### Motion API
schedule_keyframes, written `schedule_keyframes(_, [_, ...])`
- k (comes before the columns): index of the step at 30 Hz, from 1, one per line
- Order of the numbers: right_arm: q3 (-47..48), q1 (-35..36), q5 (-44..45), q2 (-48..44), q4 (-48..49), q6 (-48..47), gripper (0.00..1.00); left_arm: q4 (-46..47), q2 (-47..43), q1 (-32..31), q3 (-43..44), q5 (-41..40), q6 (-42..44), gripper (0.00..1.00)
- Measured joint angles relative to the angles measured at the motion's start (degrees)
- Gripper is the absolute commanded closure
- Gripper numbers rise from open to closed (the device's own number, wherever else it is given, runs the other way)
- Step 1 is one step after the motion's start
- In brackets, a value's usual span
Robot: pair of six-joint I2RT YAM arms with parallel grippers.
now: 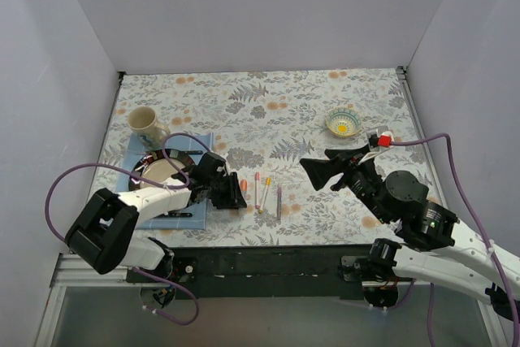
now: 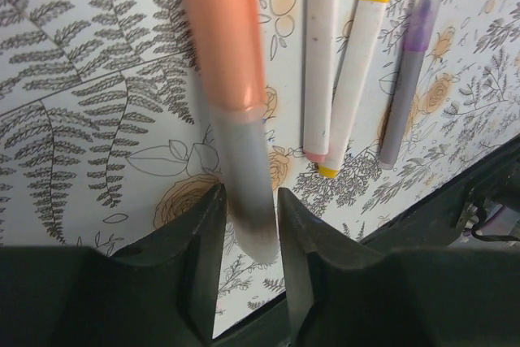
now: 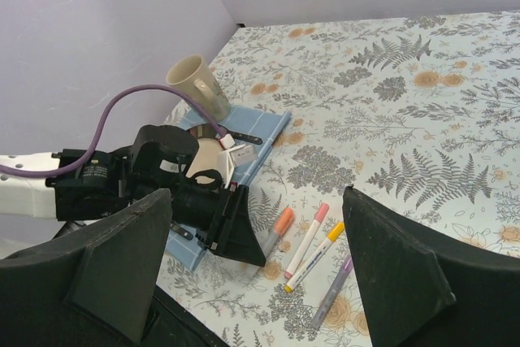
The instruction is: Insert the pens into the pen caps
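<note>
Left gripper (image 2: 250, 201) sits low over the floral-print counter (image 1: 244, 103), its black jaws a narrow gap apart with the grey-barrelled pen with the orange cap (image 2: 237, 127) between them. That pen is smeared with blur in the left wrist view. Its lower end fades out between the jaws, so I cannot tell whether the pads press on it or merely flank it, nor whether it rests on the counter.

Just to the right of the orange-capped pen lie three more pens, side by side and apart from it. Nearest is the white pen with the pink cap (image 2: 318, 54), then the white pen with the yellow cap (image 2: 357, 62), whose lower end touches the pink one's. Farthest is the grey-purple pen under a clear cap (image 2: 406, 79). The tops of the pink and yellow pens are cut off by the frame edge.

Right gripper (image 3: 258, 201) hangs above the counter well to the right of the orange-capped pen, jaws spread wide and holding nothing. Its fingers run out of the bottom of the right wrist view.

Left of the orange-capped pen, a blue mat (image 1: 199, 140) carries a round dish (image 1: 158, 170) largely hidden by the left arm, with a cream mug (image 1: 146, 126) beyond
</note>
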Motion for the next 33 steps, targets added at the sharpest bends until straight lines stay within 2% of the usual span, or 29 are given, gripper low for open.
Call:
schedule_keyframes(2, [-0.17,0.00,0.00,0.00,-0.11,0.20,0.08,-0.66,0.11,0.00,-0.11,-0.11,-0.57,0.55])
schedule_keyframes(3, [-0.20,0.00,0.02,0.00,-0.26,0.24,0.08,-0.66,0.02,0.00,-0.11,-0.09,-1.01,0.45])
schedule_keyframes(6, [-0.22,0.02,0.04,-0.35,-0.90,0.66,0.06,-1.49,-1.27,0.00,0.52,-0.13,-1.62,0.37])
schedule_keyframes(9, [-0.22,0.00,0.04,-0.96,-1.33,1.05,0.02,-5.49,-3.10,-0.04,3.74,-2.19,-1.16,0.26])
schedule_keyframes(10, [-0.22,0.00,0.04,-1.09,-1.44,1.22,0.02,-6.97,-4.39,-0.04,5.73,-3.34,-0.61,0.14])
schedule_keyframes(12, [-0.22,0.00,0.04,-1.05,-2.25,1.57,0.02,-8.13,-7.63,-0.04,8.74,-4.59,0.81,0.03])
schedule_keyframes(16, [-0.20,0.00,0.26,-0.35,-6.78,2.89,0.02,-6.16,-17.70,-0.02,14.47,-5.22,4.22,0.02])
schedule_keyframes(20, [-0.17,0.00,1.66,0.50,-12.31,5.40,0.02,-0.52,-29.09,-0.02,15.06,-4.96,7.58,0.02])
schedule_keyframes(27, [-0.35,0.00,3.43,-1.14,-16.83,8.09,0.02,7.85,-42.29,-0.02,6.78,-4.33,10.60,0.02])
schedule_keyframes(33, [-0.72,0.00,4.35,-2.93,-16.72,8.17,0.02,11.37,-44.96,-0.02,0.90,-2.01,10.71,0.02])
